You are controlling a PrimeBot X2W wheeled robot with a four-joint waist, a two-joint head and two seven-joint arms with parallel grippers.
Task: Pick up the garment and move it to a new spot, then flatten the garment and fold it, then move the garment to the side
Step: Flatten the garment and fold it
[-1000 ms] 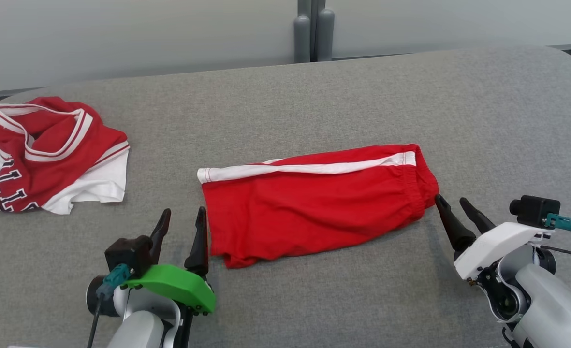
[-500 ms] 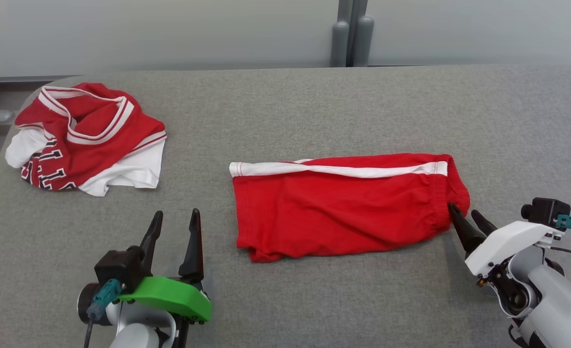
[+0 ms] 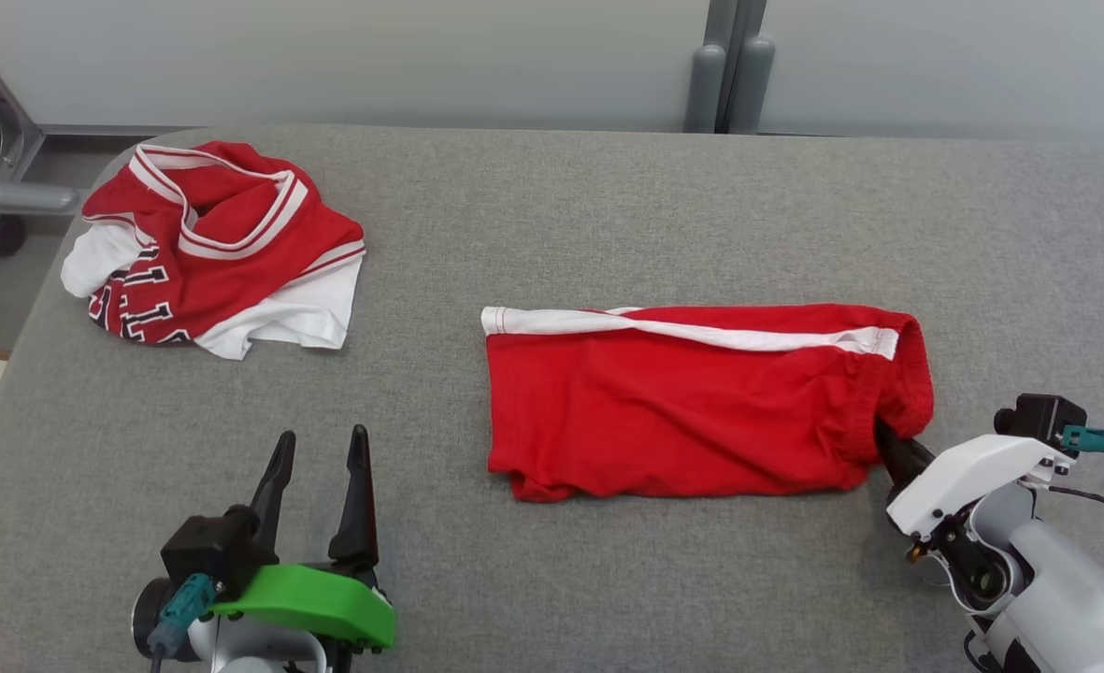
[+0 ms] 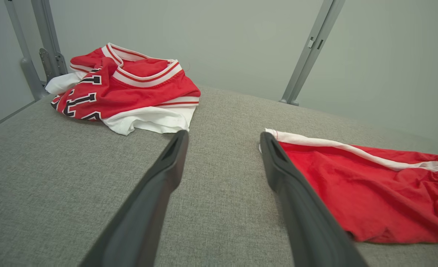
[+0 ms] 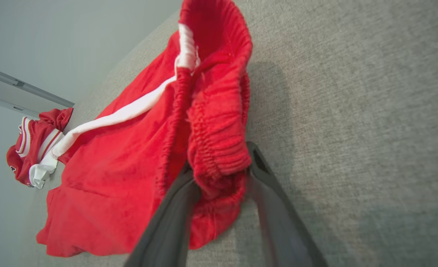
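Right gripper [image 5: 221, 159] pinched the waistband end of the red, white-striped cloth shorts [image 3: 682, 411]; left gripper [image 3: 322, 434], fingers spread, sat near their hem end.

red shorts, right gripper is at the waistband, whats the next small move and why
Probably squeeze the right gripper shut on the waistband before lifting: its fingers sit either side of the bunched elastic of the red shorts, but a firm pinch isn't evident, and the left gripper stands open, apart from the cloth.

head view high, looking down; wrist views low, close; all share red shorts [image 3: 701, 402].
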